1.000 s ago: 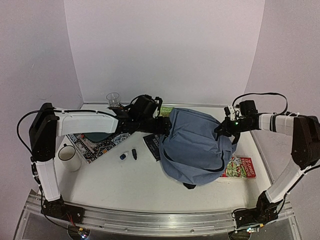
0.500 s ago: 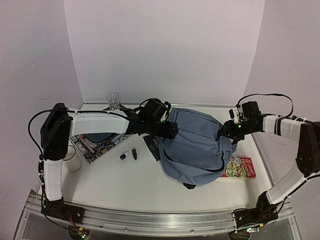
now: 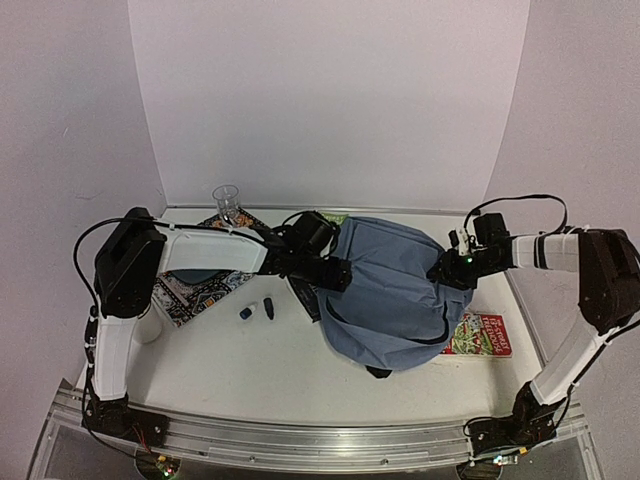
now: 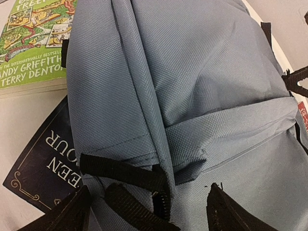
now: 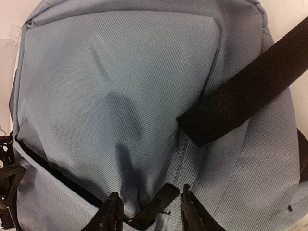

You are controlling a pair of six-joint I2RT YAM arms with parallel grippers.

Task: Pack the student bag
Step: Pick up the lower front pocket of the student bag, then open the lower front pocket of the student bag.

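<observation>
The student bag (image 3: 390, 290), a rounded grey-blue backpack, lies right of centre on the table. My left gripper (image 3: 335, 272) is at its left edge, jaws wide open. In the left wrist view the fingers (image 4: 72, 214) straddle black straps (image 4: 120, 173) and a zipper end without pinching them. My right gripper (image 3: 445, 270) is at the bag's right edge. In the right wrist view its jaws stand apart, the fingertips (image 5: 113, 214) either side of a short black tab (image 5: 154, 204) and a fabric fold. A wide black strap (image 5: 240, 101) crosses the bag (image 5: 120, 96).
A dark blue book (image 3: 303, 290) and a green book (image 4: 33, 43) lie by the bag's left side. A red-and-green book (image 3: 480, 335) sticks out under its right side. A patterned book (image 3: 195, 285), white mug (image 3: 145, 325), clear cup (image 3: 227, 200) and two small pens (image 3: 258, 309) are at left.
My left arm has swung right and nearer, bringing its open gripper onto the bag's left edge. My right gripper has opened from shut and shifted slightly along the bag's right edge.
</observation>
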